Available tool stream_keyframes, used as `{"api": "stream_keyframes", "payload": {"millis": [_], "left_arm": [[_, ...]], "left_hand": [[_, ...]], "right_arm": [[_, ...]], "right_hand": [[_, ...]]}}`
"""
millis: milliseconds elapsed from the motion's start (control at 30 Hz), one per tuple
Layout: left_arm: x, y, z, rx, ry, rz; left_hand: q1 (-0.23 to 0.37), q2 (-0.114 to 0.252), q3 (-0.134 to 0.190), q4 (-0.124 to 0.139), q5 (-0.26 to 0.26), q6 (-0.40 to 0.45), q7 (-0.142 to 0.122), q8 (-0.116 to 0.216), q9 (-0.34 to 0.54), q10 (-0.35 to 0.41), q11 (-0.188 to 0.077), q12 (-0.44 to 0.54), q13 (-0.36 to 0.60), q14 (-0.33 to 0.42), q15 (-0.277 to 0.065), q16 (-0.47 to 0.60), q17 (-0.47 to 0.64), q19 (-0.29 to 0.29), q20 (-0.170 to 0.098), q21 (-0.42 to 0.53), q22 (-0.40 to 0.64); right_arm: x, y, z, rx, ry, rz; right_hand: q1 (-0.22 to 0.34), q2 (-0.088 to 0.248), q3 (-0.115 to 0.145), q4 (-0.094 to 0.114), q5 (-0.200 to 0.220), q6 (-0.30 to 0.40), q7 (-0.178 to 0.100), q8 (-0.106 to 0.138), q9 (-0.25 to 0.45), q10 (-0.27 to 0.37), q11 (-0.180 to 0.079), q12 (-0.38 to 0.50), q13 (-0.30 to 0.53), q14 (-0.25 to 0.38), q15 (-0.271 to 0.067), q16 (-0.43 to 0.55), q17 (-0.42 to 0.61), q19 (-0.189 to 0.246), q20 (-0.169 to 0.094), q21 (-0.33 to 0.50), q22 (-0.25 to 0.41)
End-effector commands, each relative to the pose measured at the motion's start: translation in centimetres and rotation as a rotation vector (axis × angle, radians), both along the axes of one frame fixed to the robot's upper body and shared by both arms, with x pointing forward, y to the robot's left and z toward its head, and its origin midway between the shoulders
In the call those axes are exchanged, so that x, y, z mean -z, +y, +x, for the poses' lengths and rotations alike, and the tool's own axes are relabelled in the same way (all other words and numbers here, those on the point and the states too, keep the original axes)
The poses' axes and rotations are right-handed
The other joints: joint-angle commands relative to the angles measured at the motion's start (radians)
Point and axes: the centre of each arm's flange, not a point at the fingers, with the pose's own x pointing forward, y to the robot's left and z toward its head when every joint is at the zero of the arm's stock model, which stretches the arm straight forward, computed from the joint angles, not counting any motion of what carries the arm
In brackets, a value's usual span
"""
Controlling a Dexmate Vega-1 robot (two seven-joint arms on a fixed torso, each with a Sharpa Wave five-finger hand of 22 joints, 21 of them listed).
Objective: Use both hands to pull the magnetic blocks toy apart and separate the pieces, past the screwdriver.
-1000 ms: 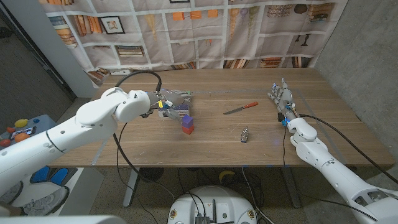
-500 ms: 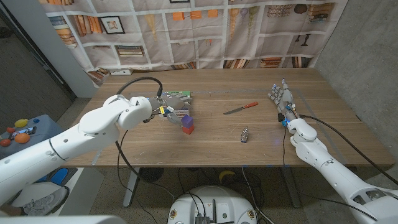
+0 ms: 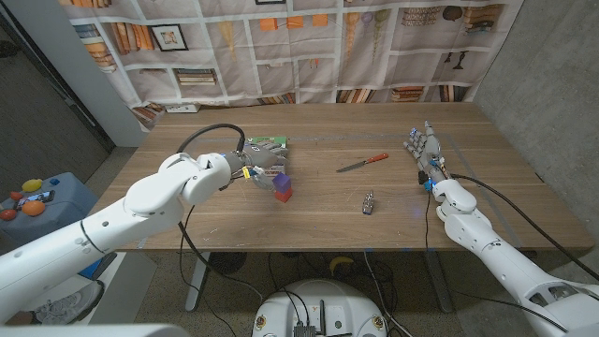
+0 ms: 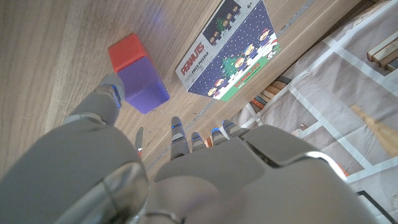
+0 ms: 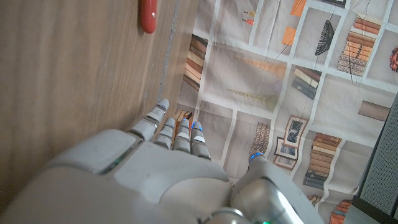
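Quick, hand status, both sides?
Left hand: open, thumb tip at the magnetic blocks toy, not gripping it.
Right hand: open, holding nothing.

My left robot hand reaches forward, fingers spread, gripping nothing — my right robot hand waits above the surface, fingers extended, empty.
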Motion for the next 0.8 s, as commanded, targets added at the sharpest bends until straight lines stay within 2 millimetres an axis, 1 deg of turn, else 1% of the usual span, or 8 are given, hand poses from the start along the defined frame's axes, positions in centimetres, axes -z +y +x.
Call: {"api": "stream_keyframes", "payload": {"millis": [33, 233, 400, 567, 633, 667, 700, 800], "left_arm": [[1.23, -0.13, 0.67, -0.005, -0.004, -0.013], [1.46, -0.08, 0.94, -0.001, -0.013, -0.026], [1.65, 0.03, 1.11, 0.008, -0.02, -0.022], [1.75, 0.09, 1.15, 0.015, -0.043, -0.028], [1.83, 0.09, 1.18, 0.021, -0.055, -0.03], [1.88, 0.06, 1.19, 0.022, -0.055, -0.031], [1.92, 0.01, 1.21, 0.027, -0.056, -0.032], [2.01, -0.12, 1.19, 0.039, -0.065, -0.033]], "left_hand": [[0.016, 0.0, -0.003, 0.0, 0.002, 0.015, 0.0, 0.008, 0.003, 0.008, 0.001, 0.006, 0.002, -0.046, -0.002, 0.008, 0.001, 0.008, 0.004, 0.009, 0.003], [0.029, 0.007, -0.001, 0.0, 0.005, 0.033, 0.001, 0.018, 0.004, 0.024, -0.003, 0.01, 0.002, -0.029, -0.005, 0.011, 0.001, 0.023, 0.005, 0.012, 0.003], [0.051, 0.012, -0.001, -0.001, 0.006, 0.059, 0.011, 0.031, 0.005, 0.051, -0.005, 0.015, 0.002, 0.002, -0.013, 0.015, 0.001, 0.058, 0.008, 0.019, 0.003], [0.072, 0.014, -0.002, -0.002, 0.007, 0.094, 0.01, 0.047, 0.006, 0.074, -0.013, 0.016, 0.002, 0.03, -0.026, 0.017, 0.001, 0.086, 0.001, 0.021, 0.004], [0.087, 0.013, -0.005, -0.002, 0.007, 0.134, 0.013, 0.065, 0.008, 0.104, -0.018, 0.022, 0.002, 0.052, -0.033, 0.018, 0.001, 0.105, -0.004, 0.022, 0.003], [0.091, 0.013, -0.006, -0.002, 0.006, 0.138, 0.014, 0.067, 0.008, 0.108, -0.019, 0.021, 0.002, 0.059, -0.037, 0.019, 0.001, 0.109, -0.005, 0.022, 0.003], [0.097, 0.012, -0.007, -0.002, 0.006, 0.159, 0.008, 0.076, 0.009, 0.113, -0.019, 0.02, 0.002, 0.062, -0.038, 0.016, 0.001, 0.112, -0.006, 0.02, 0.003], [0.11, 0.01, -0.011, -0.003, 0.005, 0.19, 0.008, 0.09, 0.01, 0.132, -0.025, 0.021, 0.002, 0.078, -0.047, 0.016, 0.0, 0.13, -0.012, 0.021, 0.003]], "right_arm": [[0.15, -0.15, 0.29, 0.004, 0.003, 0.012], [0.08, -0.1, 0.53, 0.002, 0.006, 0.011], [0.02, -0.02, 0.72, 0.001, 0.007, 0.013], [0.02, -0.04, 0.8, 0.001, 0.005, 0.016], [0.05, -0.06, 0.83, 0.0, 0.004, 0.017], [0.06, -0.06, 0.84, 0.003, 0.009, 0.016], [0.06, -0.07, 0.84, 0.002, 0.008, 0.016], [0.07, -0.12, 0.84, 0.001, 0.006, 0.016]], "right_hand": [[-0.006, 0.013, 0.008, 0.003, 0.004, 0.001, -0.008, 0.004, 0.002, 0.0, 0.002, 0.007, 0.002, -0.001, -0.001, 0.008, -0.001, 0.006, 0.005, 0.004, 0.002], [-0.006, 0.013, 0.009, 0.003, 0.004, 0.001, -0.008, 0.005, 0.002, 0.001, 0.002, 0.007, 0.002, -0.001, -0.003, 0.008, -0.002, 0.006, 0.005, 0.004, 0.002], [-0.007, 0.013, 0.01, 0.003, 0.004, 0.001, -0.008, 0.005, 0.002, 0.001, 0.001, 0.007, 0.002, -0.001, -0.002, 0.008, -0.004, 0.007, 0.006, 0.004, 0.002], [-0.007, 0.013, 0.011, 0.003, 0.004, 0.002, -0.009, 0.005, 0.002, 0.002, 0.001, 0.008, 0.002, 0.0, -0.001, 0.009, -0.005, 0.007, 0.005, 0.004, 0.002], [-0.007, 0.013, 0.011, 0.003, 0.004, 0.002, -0.008, 0.005, 0.002, 0.002, 0.001, 0.008, 0.002, 0.0, -0.001, 0.009, -0.005, 0.007, 0.006, 0.004, 0.002], [-0.008, 0.013, 0.011, 0.003, 0.004, 0.002, -0.008, 0.005, 0.002, 0.003, 0.001, 0.008, 0.002, -0.001, -0.001, 0.009, -0.006, 0.007, 0.006, 0.004, 0.002], [-0.008, 0.013, 0.012, 0.003, 0.004, 0.002, -0.008, 0.005, 0.002, 0.003, 0.001, 0.008, 0.002, 0.0, -0.001, 0.009, -0.006, 0.007, 0.006, 0.004, 0.002], [-0.008, 0.014, 0.012, 0.003, 0.004, 0.002, -0.009, 0.005, 0.002, 0.003, 0.001, 0.008, 0.002, 0.0, -0.001, 0.009, -0.007, 0.008, 0.006, 0.004, 0.002]]}}
